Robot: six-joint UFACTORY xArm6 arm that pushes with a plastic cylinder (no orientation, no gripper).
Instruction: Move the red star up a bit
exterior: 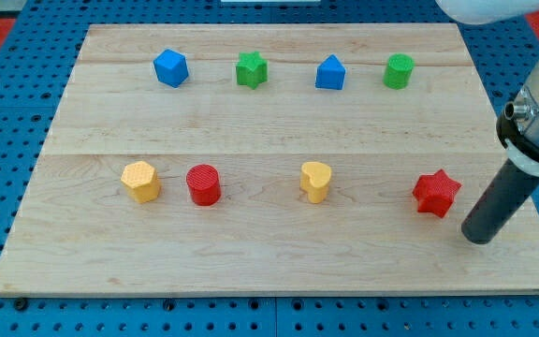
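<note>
Eight small blocks sit on a wooden board (279, 262), with the rod's tip at the view's right beside the red star.

Left to right along the top row: a blue cube (170, 68), a green star (251, 70), a blue triangular block (330, 73), a green cylinder (399, 71). Along the lower row: a yellow hexagon (140, 181), a red cylinder (203, 184), a yellow heart (315, 181), then the red star (436, 193). The tip (476, 236) rests just right of and slightly below the star, apparently not touching it. The arm carries no gripper, so nothing is held.
</note>
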